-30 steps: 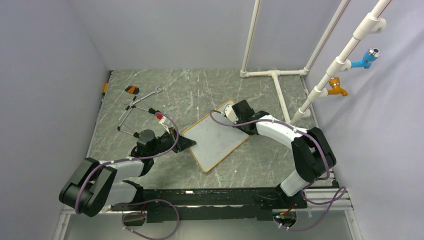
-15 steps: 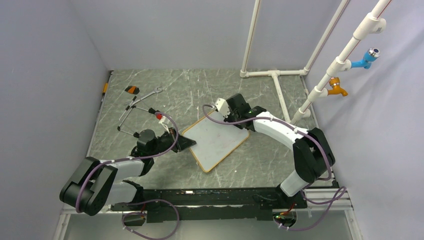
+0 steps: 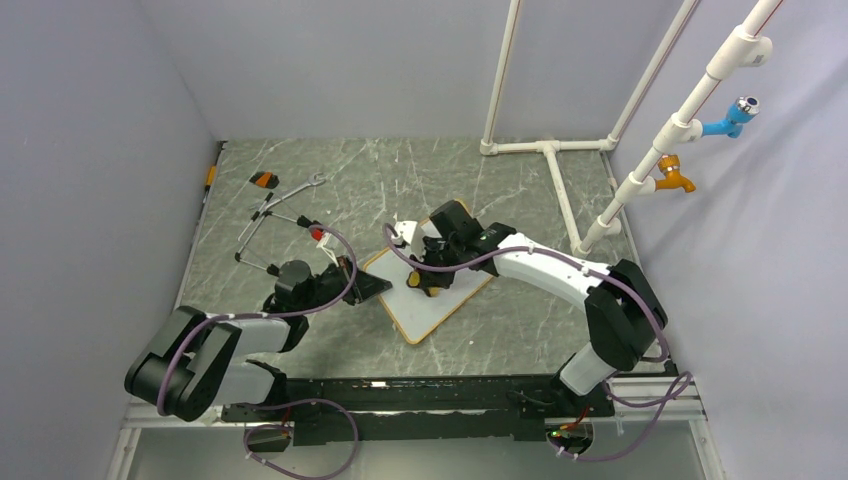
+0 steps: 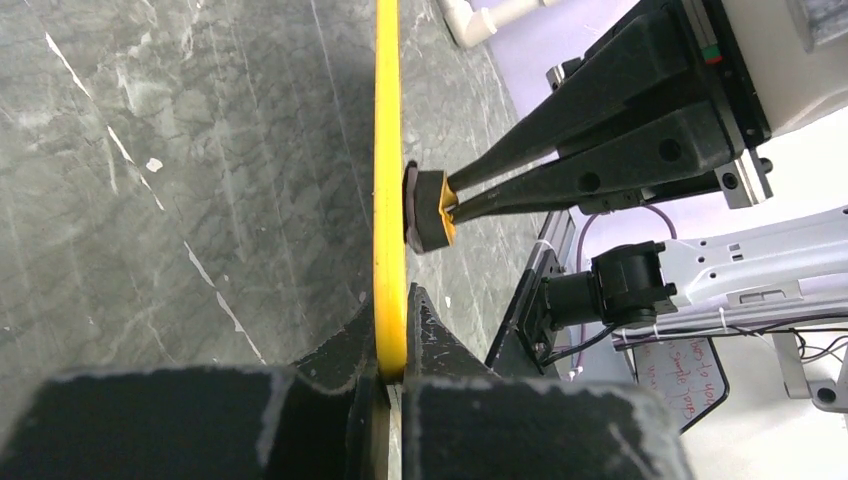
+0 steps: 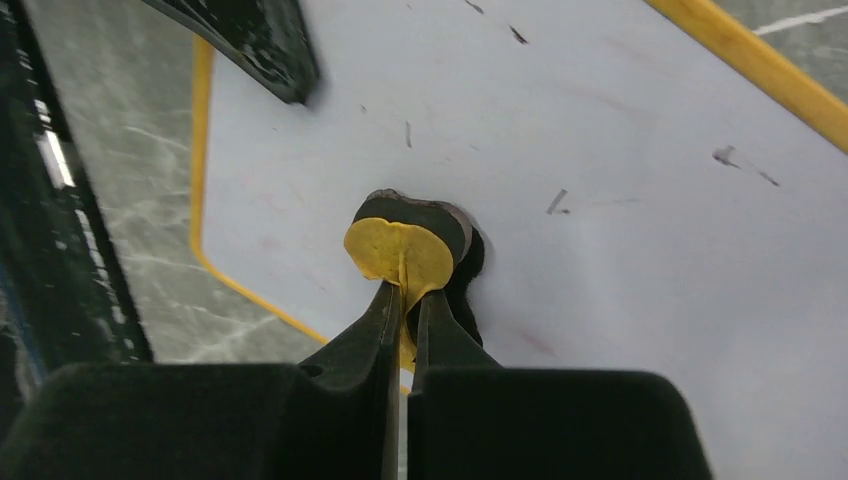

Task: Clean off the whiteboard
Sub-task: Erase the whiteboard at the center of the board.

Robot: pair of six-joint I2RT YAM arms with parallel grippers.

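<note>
right gripper [image 5: 405, 305], clamped on a small round yellow-and-black eraser [image 5: 400, 250], presses the orange-framed white whiteboard [image 5: 620, 200]; left gripper [image 4: 392, 360] pinches its edge. flat, overlapping strokes seem best.

The right end effector [image 4: 452, 203] has tapered black fingers [image 4: 620, 165] set with screws. Behind it the right arm [image 3: 545, 262] is white-shelled with black joints. The left arm [image 3: 245, 335] matches, and a purple cable [image 4: 581, 235] trails along each.

Marble tbl [image 3: 400, 180] w/ whiteboard [image 3: 436, 306], white pipe frame [image 3: 548, 147], maybe wrench [image 3: 300, 187] far left.
</note>
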